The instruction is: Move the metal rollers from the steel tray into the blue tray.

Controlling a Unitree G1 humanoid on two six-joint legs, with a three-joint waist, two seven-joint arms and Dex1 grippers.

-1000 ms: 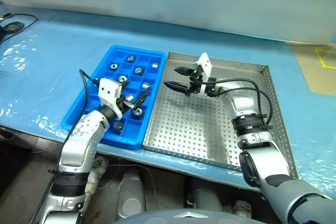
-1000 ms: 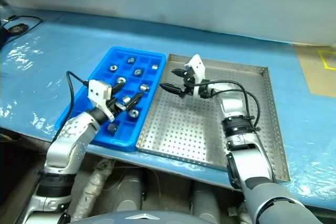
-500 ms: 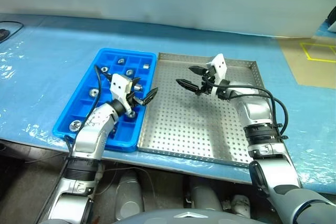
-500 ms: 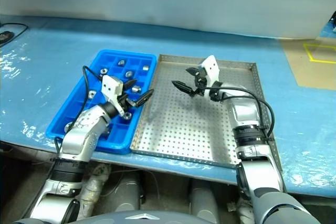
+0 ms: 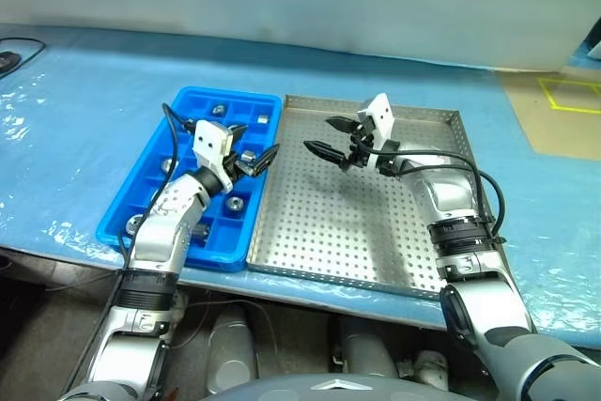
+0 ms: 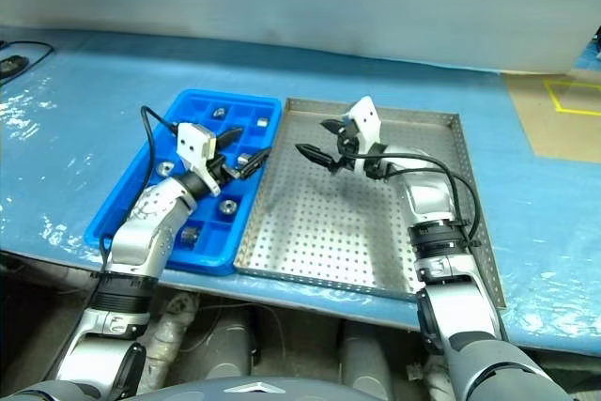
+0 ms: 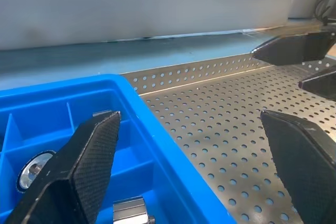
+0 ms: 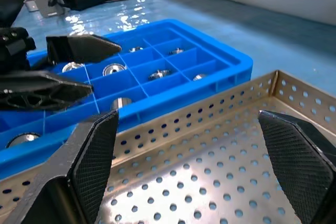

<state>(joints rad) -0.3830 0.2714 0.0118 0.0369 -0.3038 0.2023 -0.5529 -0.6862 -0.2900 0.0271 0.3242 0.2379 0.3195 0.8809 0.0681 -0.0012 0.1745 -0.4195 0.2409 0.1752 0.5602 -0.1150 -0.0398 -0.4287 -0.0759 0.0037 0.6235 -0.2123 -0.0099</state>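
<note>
Left eye view shows the metal rollers (image 5: 235, 203) lying singly in compartments of the blue tray (image 5: 143, 193), none between either pair of jaws. The left gripper (image 5: 252, 159) hangs over the tray's right-hand compartments, jaws spread wide and empty, rollers just beneath and beside it. The steel tray (image 5: 376, 241) touches the blue tray's right side, its perforated floor bare. The right gripper (image 5: 330, 136) hovers over its far left part, jaws spread and empty. Both trays rest on the blue-covered table (image 5: 75, 91).
</note>
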